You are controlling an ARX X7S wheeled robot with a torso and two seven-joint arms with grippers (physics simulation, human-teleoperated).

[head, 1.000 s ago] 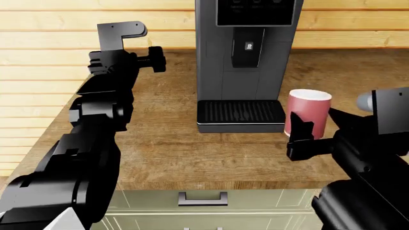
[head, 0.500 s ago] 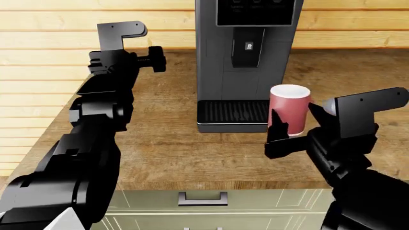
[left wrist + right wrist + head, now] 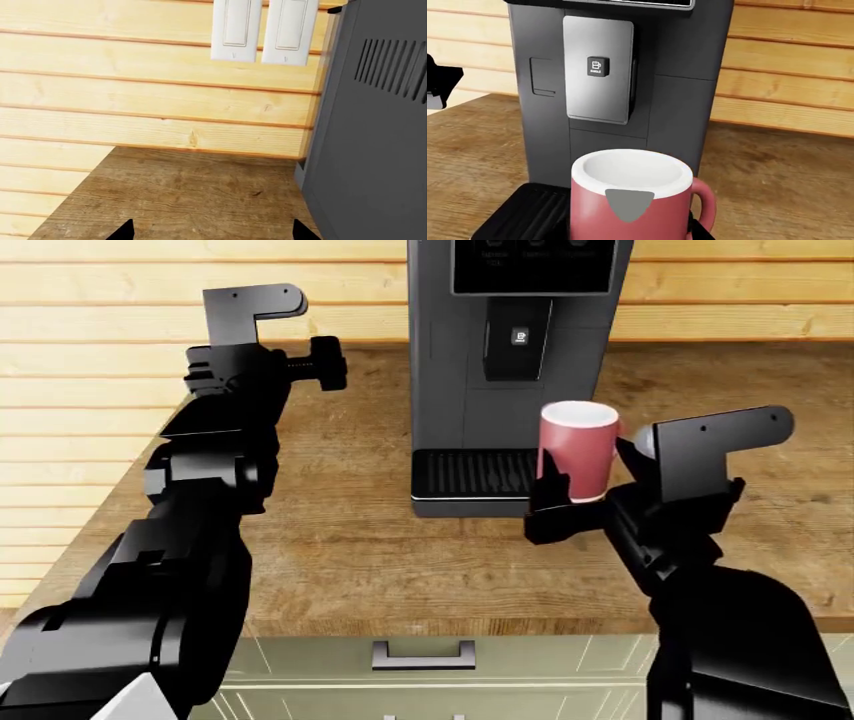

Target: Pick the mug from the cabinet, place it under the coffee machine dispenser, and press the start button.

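now mug (image 3: 578, 451) gripped, beside dispenser (image 3: 515, 338)

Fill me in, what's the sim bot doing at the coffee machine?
The right end effector is holding the red mug upright at the right edge of the black ribbed tray, not yet under the dispenser. The left end effector is raised beside the machine, holding nothing. Start button not yet pressed.

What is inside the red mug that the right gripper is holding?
The mug shows only a white inner wall in the right wrist view, with no contents visible. Its bottom is hidden below the rim, so I cannot confirm it is empty.
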